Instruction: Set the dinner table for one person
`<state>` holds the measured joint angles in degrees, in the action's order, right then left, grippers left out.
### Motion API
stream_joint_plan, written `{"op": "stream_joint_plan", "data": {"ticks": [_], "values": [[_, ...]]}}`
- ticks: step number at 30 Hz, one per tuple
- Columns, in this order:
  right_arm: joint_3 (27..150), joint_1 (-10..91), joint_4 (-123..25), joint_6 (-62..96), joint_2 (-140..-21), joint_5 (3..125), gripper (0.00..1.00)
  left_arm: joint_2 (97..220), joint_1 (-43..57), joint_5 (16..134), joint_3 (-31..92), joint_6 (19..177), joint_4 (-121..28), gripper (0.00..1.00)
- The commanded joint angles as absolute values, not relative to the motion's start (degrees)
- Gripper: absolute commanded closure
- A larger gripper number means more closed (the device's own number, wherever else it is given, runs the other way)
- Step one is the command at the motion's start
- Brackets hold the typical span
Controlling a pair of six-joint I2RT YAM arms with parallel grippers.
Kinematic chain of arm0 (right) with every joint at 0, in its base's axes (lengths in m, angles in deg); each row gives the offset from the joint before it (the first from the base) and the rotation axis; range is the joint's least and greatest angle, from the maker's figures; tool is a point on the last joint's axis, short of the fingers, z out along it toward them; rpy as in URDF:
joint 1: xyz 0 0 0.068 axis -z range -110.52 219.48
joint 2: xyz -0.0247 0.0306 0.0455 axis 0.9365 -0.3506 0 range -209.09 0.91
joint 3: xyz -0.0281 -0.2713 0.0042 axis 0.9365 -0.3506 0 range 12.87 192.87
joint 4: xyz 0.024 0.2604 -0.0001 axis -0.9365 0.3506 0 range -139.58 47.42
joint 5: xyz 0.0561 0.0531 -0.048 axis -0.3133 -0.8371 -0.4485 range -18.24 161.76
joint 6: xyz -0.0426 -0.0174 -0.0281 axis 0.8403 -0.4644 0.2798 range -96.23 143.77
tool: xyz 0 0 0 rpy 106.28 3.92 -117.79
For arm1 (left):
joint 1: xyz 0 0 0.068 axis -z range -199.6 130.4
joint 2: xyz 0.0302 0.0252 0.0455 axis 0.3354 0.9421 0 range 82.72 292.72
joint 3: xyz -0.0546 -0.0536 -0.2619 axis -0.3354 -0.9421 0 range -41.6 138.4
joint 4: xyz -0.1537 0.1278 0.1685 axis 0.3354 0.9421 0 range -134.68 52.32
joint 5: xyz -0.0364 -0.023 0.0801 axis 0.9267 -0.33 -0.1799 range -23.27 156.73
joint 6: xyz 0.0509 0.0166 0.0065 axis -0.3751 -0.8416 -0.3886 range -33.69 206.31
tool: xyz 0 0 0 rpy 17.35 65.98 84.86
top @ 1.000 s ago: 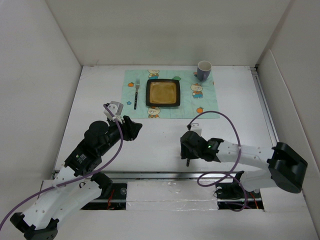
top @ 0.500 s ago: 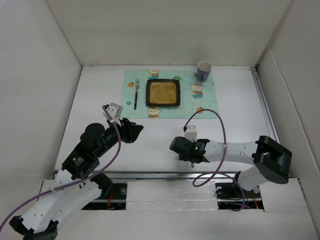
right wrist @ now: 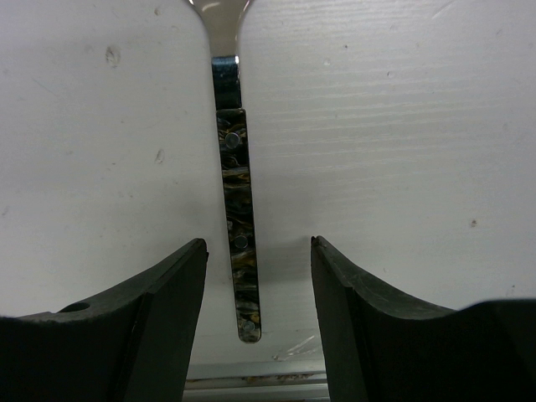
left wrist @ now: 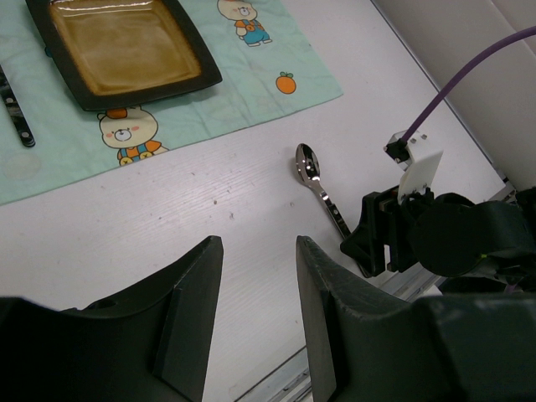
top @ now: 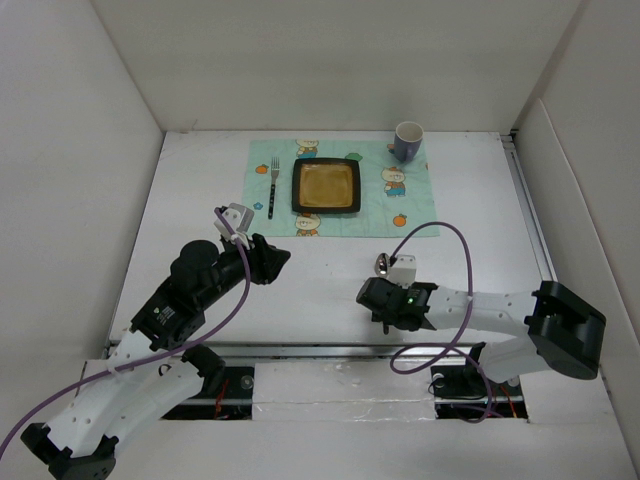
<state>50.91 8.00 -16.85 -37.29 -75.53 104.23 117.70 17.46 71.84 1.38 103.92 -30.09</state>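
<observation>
Currently right arm lies low, reaching toward 9 o'clock; right gripper open, straddling spoon handle on table. Left gripper open, empty, pointing 2 o'clock.

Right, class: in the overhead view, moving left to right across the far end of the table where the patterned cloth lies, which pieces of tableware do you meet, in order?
Fork → square plate → mug.

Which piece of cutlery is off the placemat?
The spoon, on the bare table between the right gripper's open fingers; the fork lies on the placemat beside the plate.
</observation>
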Motion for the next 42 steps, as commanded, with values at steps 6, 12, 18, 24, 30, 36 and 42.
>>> {"op": "stream_joint_plan", "data": {"ticks": [6,12,18,24,30,36,42], "values": [[51.7,8.7,-26.4,-36.6,-83.3,101.9,0.64,118.6,17.6,71.6,1.5,103.1,-32.3,0.63],[52.5,8.7,-26.0,-35.4,-82.0,103.6,1.0,118.8,17.6,70.4,1.5,103.2,-32.1,0.64],[63.2,15.1,-20.9,-21.0,-74.5,108.1,1.0,120.1,17.6,69.1,1.9,103.1,-31.9,0.65],[72.1,29.5,-32.3,-2.3,-80.5,99.7,1.0,120.0,17.6,67.3,1.7,103.5,-31.4,0.65],[87.5,38.6,-34.9,7.9,-94.4,91.2,1.0,119.7,17.6,64.4,1.9,103.6,-31.2,0.65],[97.4,44.4,-34.8,10.5,-106.9,85.8,1.0,120.2,17.6,63.8,2.0,103.6,-31.1,0.65],[107.0,47.6,-31.7,12.3,-116.1,84.0,1.0,121.5,17.6,62.6,2.2,103.5,-30.6,0.65]]}}
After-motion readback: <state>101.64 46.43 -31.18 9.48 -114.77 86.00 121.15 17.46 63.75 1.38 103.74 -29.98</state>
